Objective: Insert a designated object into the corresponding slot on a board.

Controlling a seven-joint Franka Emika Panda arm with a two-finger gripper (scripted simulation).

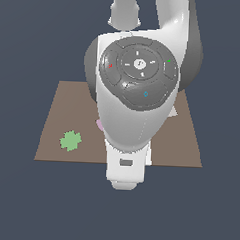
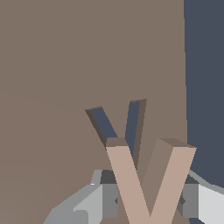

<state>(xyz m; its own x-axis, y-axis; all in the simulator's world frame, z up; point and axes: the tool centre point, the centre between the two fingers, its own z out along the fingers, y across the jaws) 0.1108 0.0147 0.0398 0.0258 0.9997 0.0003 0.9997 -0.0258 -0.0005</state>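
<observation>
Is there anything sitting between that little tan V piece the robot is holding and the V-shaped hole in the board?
Nothing visible does. In the wrist view the V-shaped piece is held in the gripper just short of the slot, with only bare board around it. The green clover lies well off to the side.

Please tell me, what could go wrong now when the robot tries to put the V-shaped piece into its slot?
1. In the wrist view, the V-shaped piece sits offset from the chevron slot, not over it. Lowered now, it would probably land on the board instead.
2. The slot lies near the board's edge, so an overshoot toward that side could push the piece off.
3. In the exterior view, the arm hides the piece and slot; only the wrist view can check alignment.
</observation>
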